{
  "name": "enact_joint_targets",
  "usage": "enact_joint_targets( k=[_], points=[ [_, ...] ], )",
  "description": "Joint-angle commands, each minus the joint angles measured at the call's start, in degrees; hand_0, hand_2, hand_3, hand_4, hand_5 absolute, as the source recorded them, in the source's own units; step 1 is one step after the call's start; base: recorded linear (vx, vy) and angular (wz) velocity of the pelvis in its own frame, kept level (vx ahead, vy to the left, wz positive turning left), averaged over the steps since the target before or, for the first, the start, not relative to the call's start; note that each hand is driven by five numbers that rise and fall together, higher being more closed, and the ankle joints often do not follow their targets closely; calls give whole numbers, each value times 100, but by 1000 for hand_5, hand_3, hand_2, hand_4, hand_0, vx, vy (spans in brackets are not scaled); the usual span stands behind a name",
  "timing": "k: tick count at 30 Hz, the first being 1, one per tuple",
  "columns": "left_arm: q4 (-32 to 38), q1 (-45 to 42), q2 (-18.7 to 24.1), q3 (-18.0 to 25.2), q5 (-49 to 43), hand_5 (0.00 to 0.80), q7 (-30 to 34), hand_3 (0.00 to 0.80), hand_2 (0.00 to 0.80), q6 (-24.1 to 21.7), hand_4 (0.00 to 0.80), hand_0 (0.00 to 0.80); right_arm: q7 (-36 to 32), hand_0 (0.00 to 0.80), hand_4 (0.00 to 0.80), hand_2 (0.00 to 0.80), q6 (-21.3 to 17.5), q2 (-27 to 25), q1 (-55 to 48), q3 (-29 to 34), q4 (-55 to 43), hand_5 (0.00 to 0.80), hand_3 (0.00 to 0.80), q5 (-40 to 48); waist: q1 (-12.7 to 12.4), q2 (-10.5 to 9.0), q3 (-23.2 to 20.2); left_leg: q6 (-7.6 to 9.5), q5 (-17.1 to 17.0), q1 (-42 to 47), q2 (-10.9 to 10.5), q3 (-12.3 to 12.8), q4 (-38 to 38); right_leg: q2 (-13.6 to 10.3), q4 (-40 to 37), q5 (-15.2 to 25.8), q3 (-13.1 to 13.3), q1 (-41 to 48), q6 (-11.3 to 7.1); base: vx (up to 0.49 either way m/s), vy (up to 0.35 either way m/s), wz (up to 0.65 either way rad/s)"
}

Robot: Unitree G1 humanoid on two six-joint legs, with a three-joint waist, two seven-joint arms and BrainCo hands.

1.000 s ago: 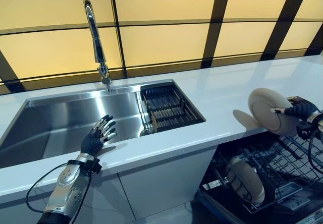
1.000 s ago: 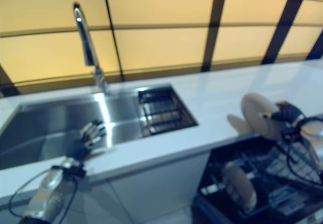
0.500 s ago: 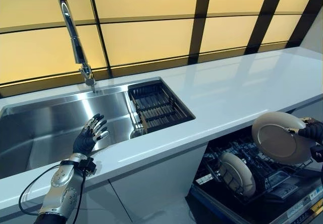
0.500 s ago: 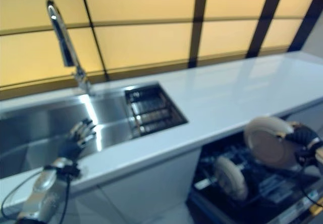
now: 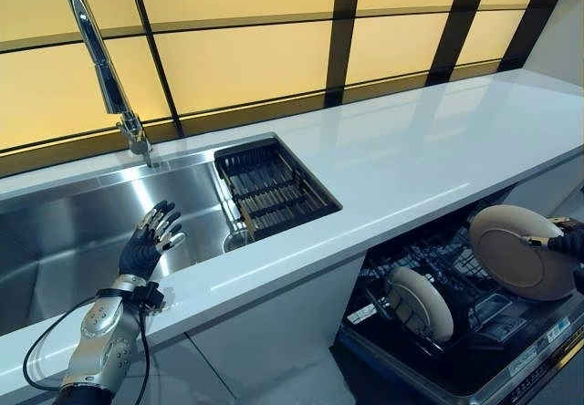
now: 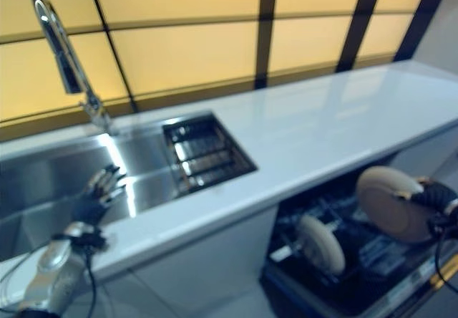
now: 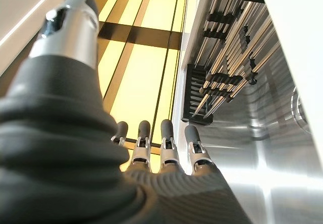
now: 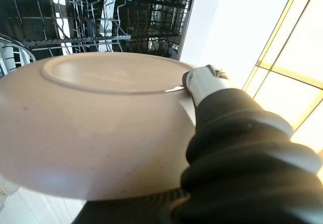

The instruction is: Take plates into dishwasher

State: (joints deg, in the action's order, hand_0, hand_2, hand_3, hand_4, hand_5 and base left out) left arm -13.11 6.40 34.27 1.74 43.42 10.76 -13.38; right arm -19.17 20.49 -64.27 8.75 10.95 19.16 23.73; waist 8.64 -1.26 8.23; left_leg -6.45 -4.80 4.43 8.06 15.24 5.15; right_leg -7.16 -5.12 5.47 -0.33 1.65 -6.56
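My right hand (image 5: 571, 241) is shut on the rim of a beige plate (image 5: 520, 251) and holds it on edge over the open dishwasher's lower rack (image 5: 474, 305) at the far right. The plate fills the right wrist view (image 8: 96, 128), with my thumb (image 8: 202, 82) on its rim. Another beige plate (image 5: 418, 303) stands upright in the rack's left part. My left hand (image 5: 146, 245) is open and empty over the steel sink (image 5: 64, 232), fingers straight, as the left wrist view (image 7: 161, 148) shows.
A white counter (image 5: 438, 150) runs along above the dishwasher. A black drainer basket (image 5: 272, 189) sits in the sink's right end. A tall tap (image 5: 100, 67) stands behind the sink. Yellow wall panels are at the back.
The camera has turned to the right, so the whole scene shifted left. My right hand has lowered the plate from counter height down over the dishwasher rack. The left hand stayed over the sink.
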Motion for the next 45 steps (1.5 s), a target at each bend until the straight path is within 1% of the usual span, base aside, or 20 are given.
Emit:
enact_joint_targets(
  k=[1,3,9,13,19,23,32,39,45],
  points=[
    [100,336,284,67,-39,0,-43,0,0,-274,0,0,31,800,800,800,-200,-44,436,-116,53,800,800,-19,-61,-391,-3,90,275,404,182,-143,-15,-278,29,351,-44,-67,-267,-31,-14,0],
    [316,332,287,55,-50,0,-110,0,0,-270,0,0,94,800,800,800,-201,135,444,-215,34,800,800,-111,-71,-355,78,87,258,376,186,-152,-15,-289,37,354,-41,-91,-264,-62,-12,0],
    [624,419,366,54,-36,0,-207,0,0,-286,0,0,368,800,800,800,-203,481,464,-341,-73,800,800,-342,-75,-282,229,84,231,330,182,-182,-15,-310,47,361,-47,-118,-262,-45,-3,0],
    [977,367,384,63,-51,0,-258,0,0,-269,0,0,439,800,800,800,-43,758,319,-352,-216,800,800,-413,-69,-234,254,85,232,337,172,-206,-15,-324,47,348,-54,-107,-258,0,0,0],
    [1379,404,387,10,-42,0,-349,0,0,-293,0,0,667,800,800,800,-64,1090,213,-415,-228,800,800,-420,-74,-170,347,92,225,307,167,-204,-15,-337,46,350,-51,-148,-257,-28,-2,0],
    [1608,422,379,-20,-61,0,-374,0,0,-327,0,0,791,800,800,800,-174,1241,223,-506,-39,800,800,-417,-105,-116,424,86,215,280,159,-224,-15,-350,54,351,-60,-175,-252,-25,6,0],
    [1981,432,396,-48,2,0,-398,0,0,-427,0,0,1017,800,800,800,-293,1545,128,-669,164,800,800,-428,-164,-21,542,80,205,232,149,-282,-15,-390,59,348,-108,-206,-246,0,0,0],
    [2170,482,336,-189,-98,0,-465,0,0,-510,0,0,1314,800,800,800,-412,1728,45,-800,157,800,800,-859,-163,30,635,84,195,182,134,-306,-15,-399,70,356,-101,-257,-246,-26,-3,2],
    [2280,559,254,-321,-127,0,-490,0,0,-511,0,0,1590,800,800,800,-488,1899,174,-1162,259,800,800,-1608,-203,122,685,93,192,167,102,-343,-15,-418,62,354,-89,-257,-242,0,0,0]
  ],
)
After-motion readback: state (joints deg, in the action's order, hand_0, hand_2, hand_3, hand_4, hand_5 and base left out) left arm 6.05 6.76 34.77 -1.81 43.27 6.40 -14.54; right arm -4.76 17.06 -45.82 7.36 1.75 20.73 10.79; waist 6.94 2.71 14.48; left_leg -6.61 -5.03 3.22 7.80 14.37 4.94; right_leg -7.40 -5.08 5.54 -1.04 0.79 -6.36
